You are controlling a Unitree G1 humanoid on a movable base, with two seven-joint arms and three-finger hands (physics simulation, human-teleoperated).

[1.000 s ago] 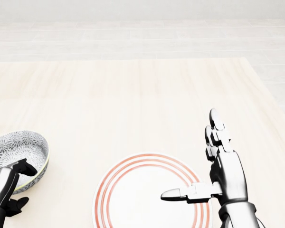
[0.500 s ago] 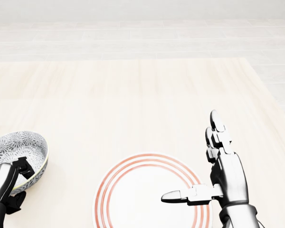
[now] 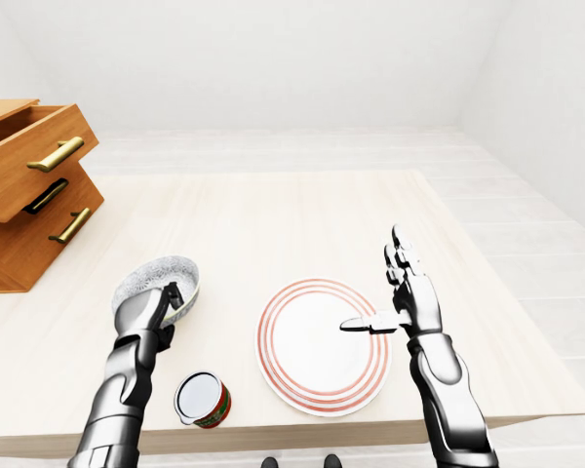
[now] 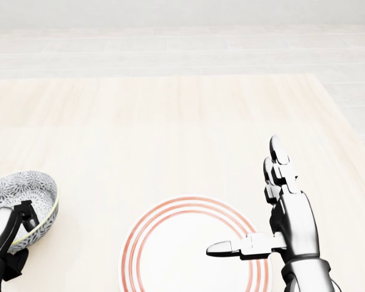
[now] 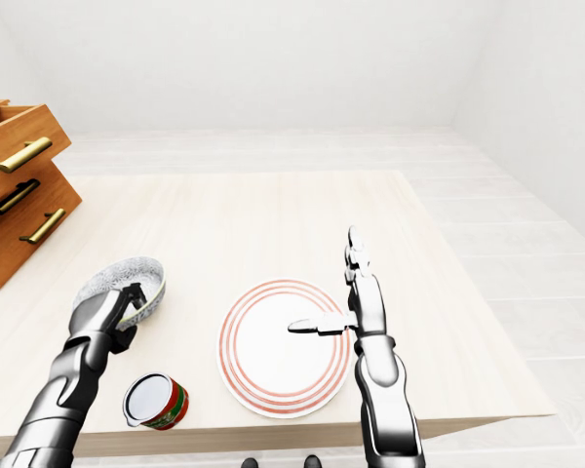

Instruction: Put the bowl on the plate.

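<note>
A grey patterned bowl [image 3: 148,279] with a yellow-green rim is tilted at the table's left, and my left hand [image 3: 168,310] is shut on its near rim, one finger inside and the thumb beneath. A white plate [image 3: 317,351] with red rings lies near the table's near edge, to the right of the bowl and apart from it. My right hand [image 4: 242,194] stands open over the plate's right side, fingers upright and thumb pointing left above the plate, holding nothing.
A red can [image 3: 203,400] with a dark end and a pale metal rim lies just below the bowl, left of the plate. A wooden drawer unit [image 3: 29,190] with brass handles, its top drawer pulled out, stands at the left. The table's near edge [image 3: 302,434] runs close under the plate.
My left hand's finger has closed over the bowl's rim. The bowl has tipped up and shifted slightly left. The right hand and the plate have not moved.
</note>
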